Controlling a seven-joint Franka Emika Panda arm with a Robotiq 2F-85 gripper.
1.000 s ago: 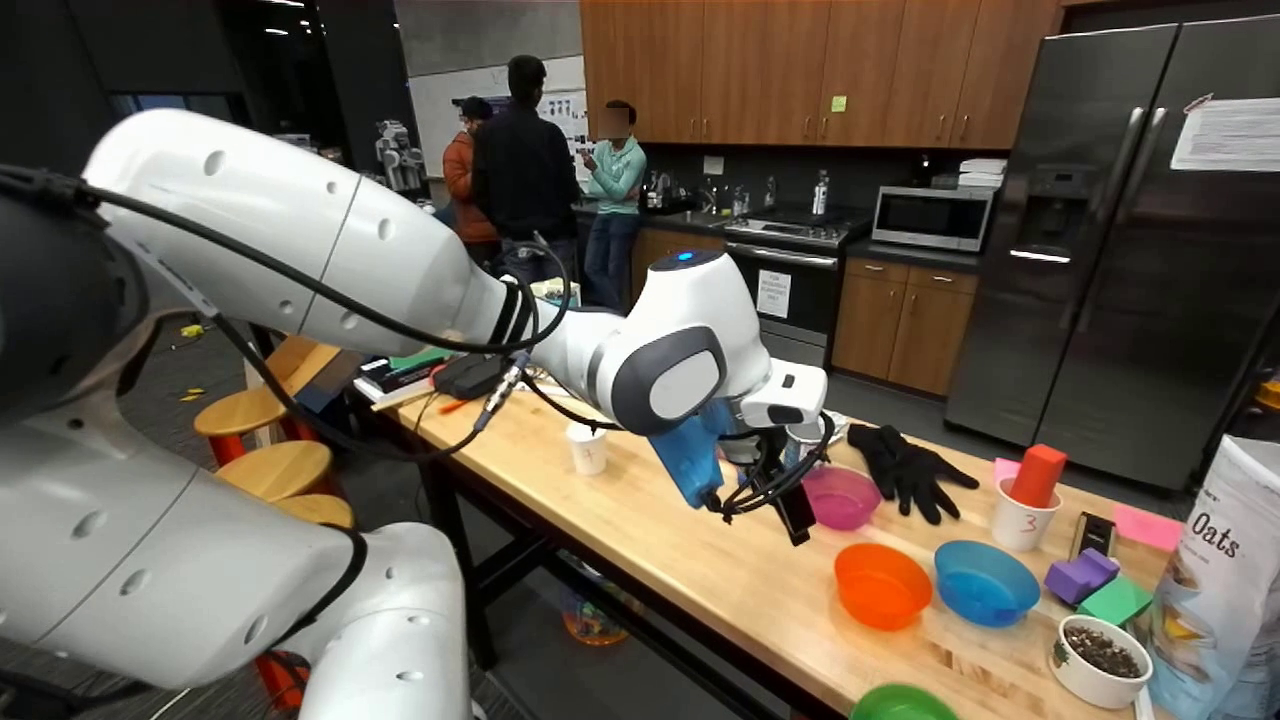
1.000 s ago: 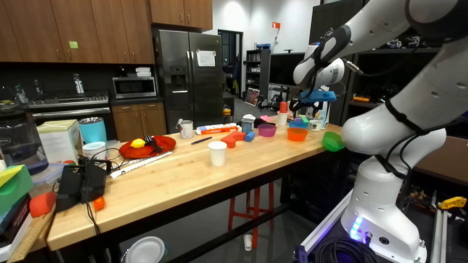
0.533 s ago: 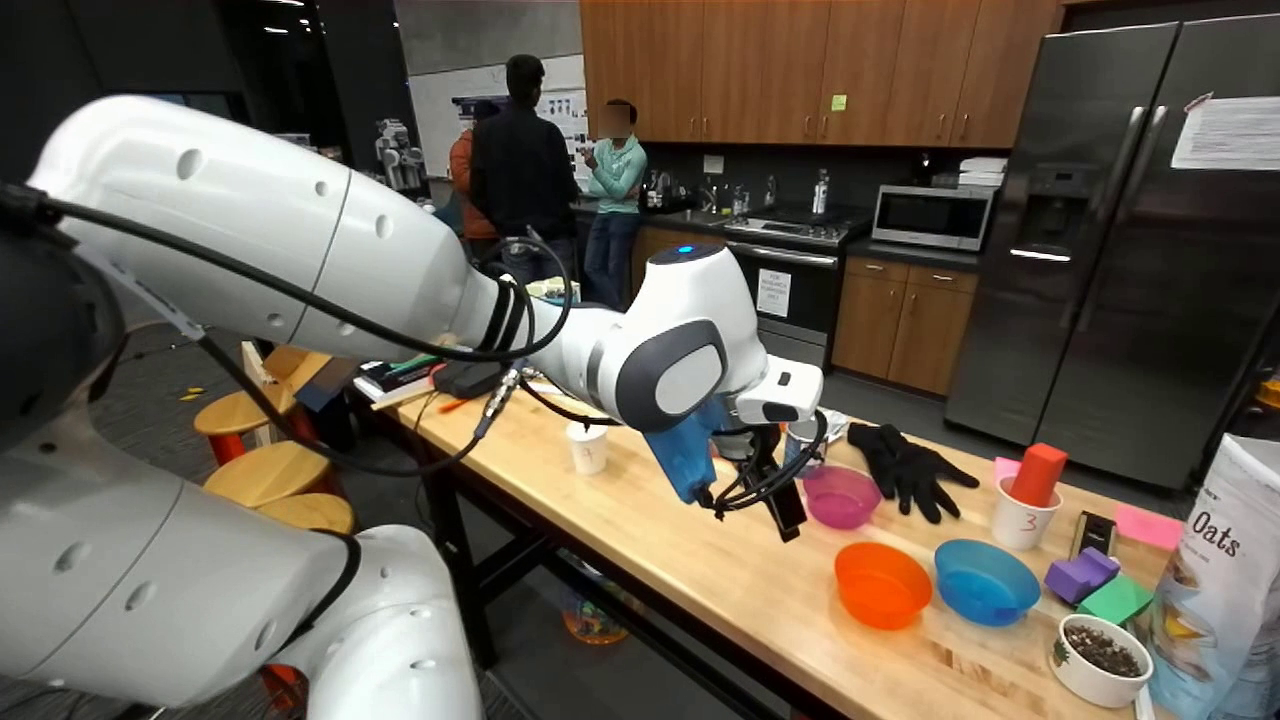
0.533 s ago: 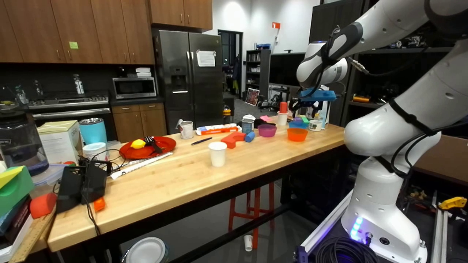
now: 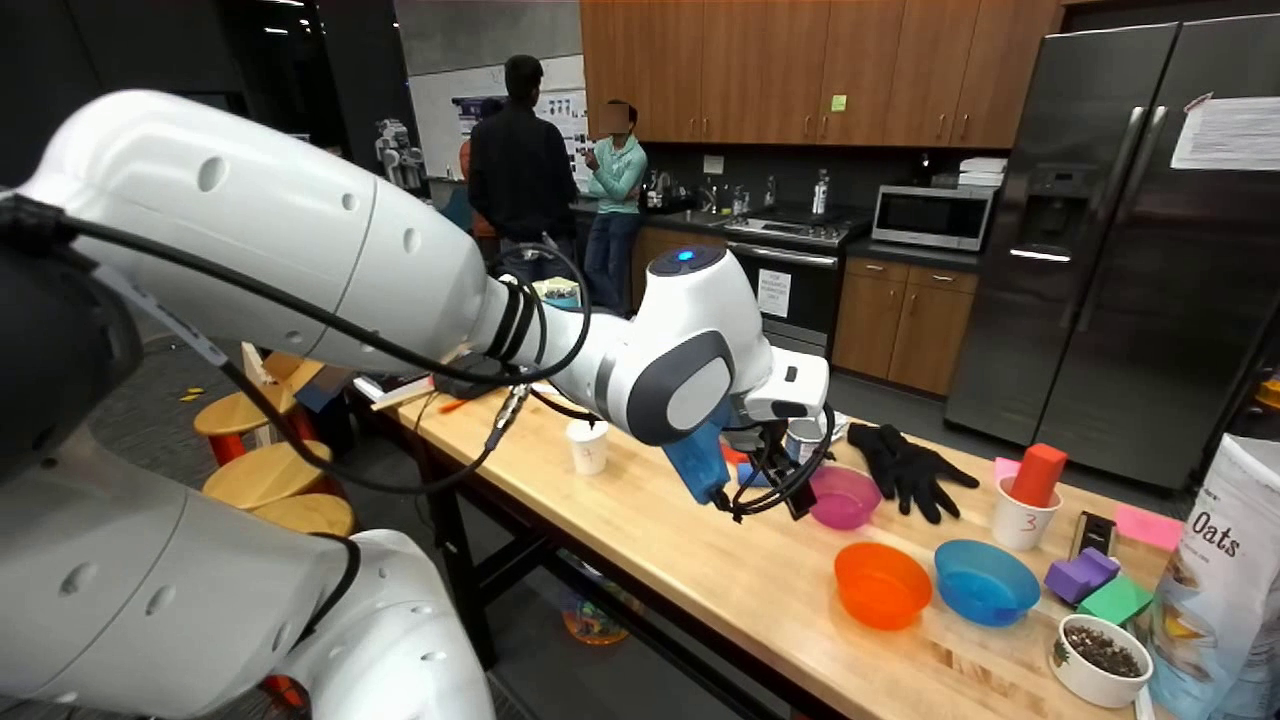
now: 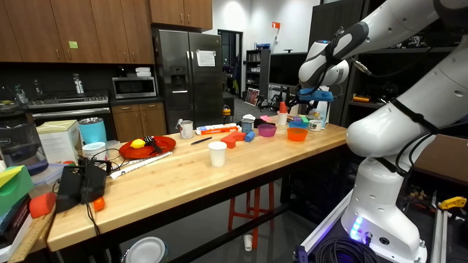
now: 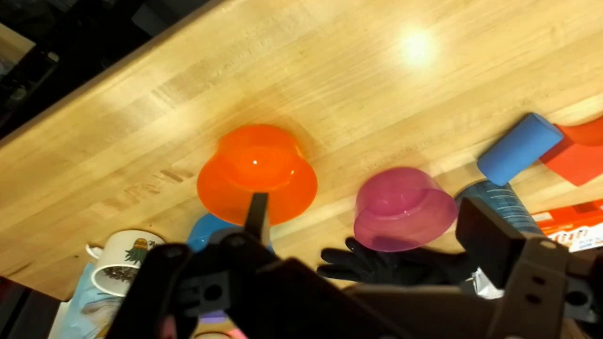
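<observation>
My gripper (image 7: 369, 212) stands wide open above the wooden table, its two black fingers far apart and nothing held between them. In an exterior view the gripper (image 5: 762, 503) hangs near the pink bowl (image 5: 843, 497). Seen from the wrist, the pink bowl (image 7: 400, 205) lies below the gap, with a black glove (image 7: 353, 263) behind it. The left finger overlaps the orange bowl (image 7: 256, 157) in that picture. A blue bowl (image 7: 207, 228) is mostly hidden behind this finger. The right finger partly covers a metal can (image 7: 499, 207).
A blue cylinder (image 7: 520, 148) and a red block (image 7: 577, 157) lie near the can. The pineapple mug (image 5: 1100, 660) stands by the oats bag (image 5: 1215, 570). White cups stand along the table, a plain-looking one (image 6: 218, 154) nearer the middle. The table's edge (image 7: 118, 63) drops off at upper left.
The green bowl at the table's near edge, seen a second ago, is gone from both exterior views. My gripper has risen slightly and stays open; the arm links have shifted.
</observation>
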